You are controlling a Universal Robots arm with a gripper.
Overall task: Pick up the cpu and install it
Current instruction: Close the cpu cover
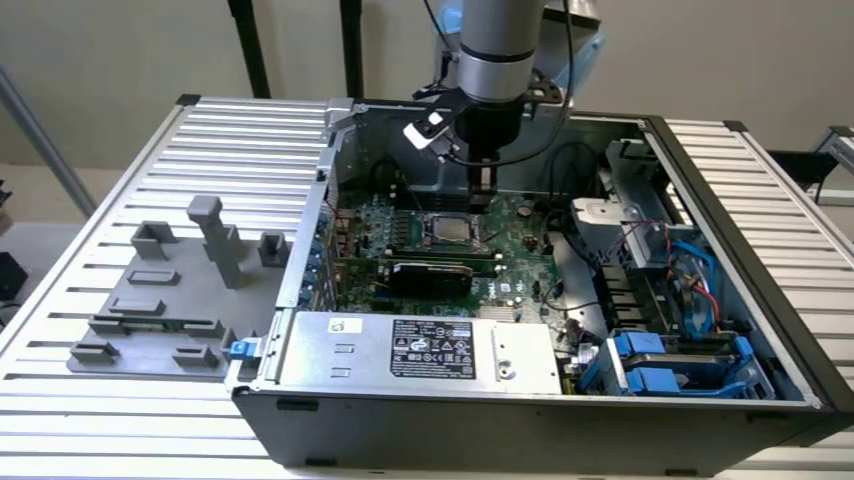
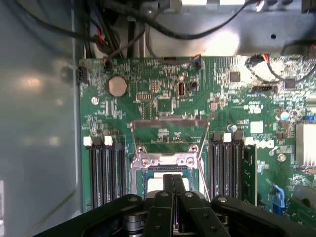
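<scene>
Hovering with jaws pinched shut and empty just over the cpu (image 2: pixel 155 185); lying flat in the open socket (image 2: pixel 168 160) of the green motherboard (image 2: pixel 163 98); probably handling as light, stiff, fragile; gripping best by opposite rim edges.

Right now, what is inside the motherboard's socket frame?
The cpu lies in it, silvery top showing. In the wrist view the shut gripper covers part of it; anything beneath the cpu is hidden.
</scene>
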